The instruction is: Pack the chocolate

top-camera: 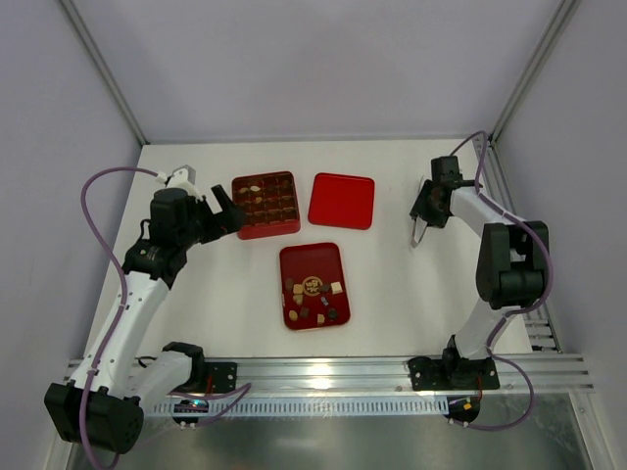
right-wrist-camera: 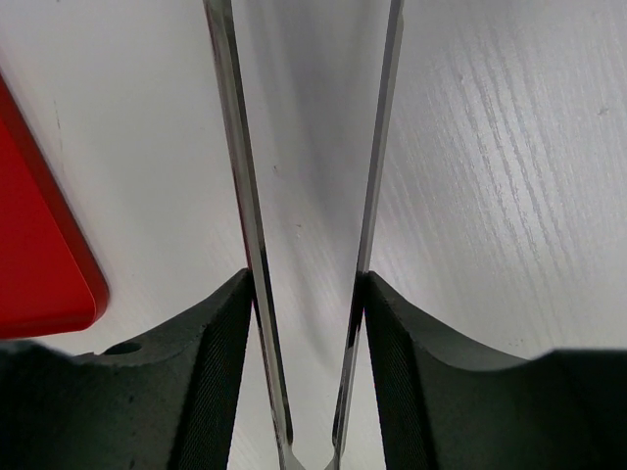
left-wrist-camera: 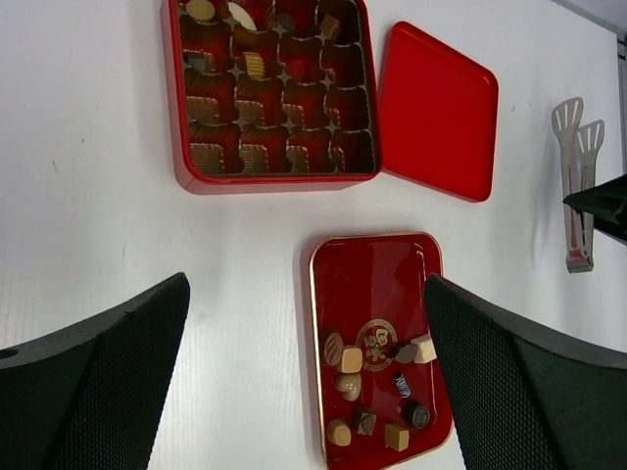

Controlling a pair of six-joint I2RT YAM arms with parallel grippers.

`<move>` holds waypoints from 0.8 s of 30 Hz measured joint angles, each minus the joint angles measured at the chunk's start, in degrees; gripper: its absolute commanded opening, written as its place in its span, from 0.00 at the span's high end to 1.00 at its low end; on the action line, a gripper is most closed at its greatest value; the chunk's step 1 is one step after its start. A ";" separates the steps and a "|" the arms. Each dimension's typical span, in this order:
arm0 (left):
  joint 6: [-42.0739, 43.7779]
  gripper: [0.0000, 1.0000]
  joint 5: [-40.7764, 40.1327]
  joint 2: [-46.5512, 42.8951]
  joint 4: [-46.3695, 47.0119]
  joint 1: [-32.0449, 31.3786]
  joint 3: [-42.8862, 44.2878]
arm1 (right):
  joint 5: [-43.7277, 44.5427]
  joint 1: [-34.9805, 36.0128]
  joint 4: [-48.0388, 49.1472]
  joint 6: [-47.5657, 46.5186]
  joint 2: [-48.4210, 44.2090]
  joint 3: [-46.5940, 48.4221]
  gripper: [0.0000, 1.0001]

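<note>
Several small pieces of chocolate (top-camera: 313,294), dark, light brown and cream, lie on the near half of a small red tray (top-camera: 312,259). In the left wrist view the same chocolate (left-wrist-camera: 377,392) sits on that tray (left-wrist-camera: 377,279). A few pieces sit in the far cells of the red compartmented box (left-wrist-camera: 269,93). My left gripper (top-camera: 227,217) hovers open and empty beside the box (top-camera: 265,205). My right gripper (top-camera: 428,208) is at the right, part open around metal tongs (right-wrist-camera: 230,147), one finger against each tong arm.
The flat red lid (top-camera: 342,200) lies right of the box, and its corner shows in the right wrist view (right-wrist-camera: 39,264). The tongs (top-camera: 419,230) point toward the far side. White walls and metal posts enclose the table.
</note>
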 measured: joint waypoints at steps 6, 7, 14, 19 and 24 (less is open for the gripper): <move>0.00 0.00 0.00 0.00 0.00 0.00 0.00 | -1.46 -0.81 -0.09 -0.87 2.12 0.26 0.42; 0.00 0.00 0.00 0.00 0.02 0.00 0.00 | -1.75 -0.94 -0.15 -0.96 2.40 0.26 0.41; 0.00 0.00 0.02 0.00 0.02 0.00 0.00 | -2.47 -1.14 -0.44 -1.14 2.58 0.24 0.34; 0.00 0.00 0.00 0.00 0.02 0.00 0.00 | -2.78 -1.25 -0.35 -1.11 2.58 -0.11 0.30; 0.00 0.00 0.00 0.00 0.02 0.00 -0.02 | -3.10 -1.25 -0.15 -1.09 2.58 -0.96 0.28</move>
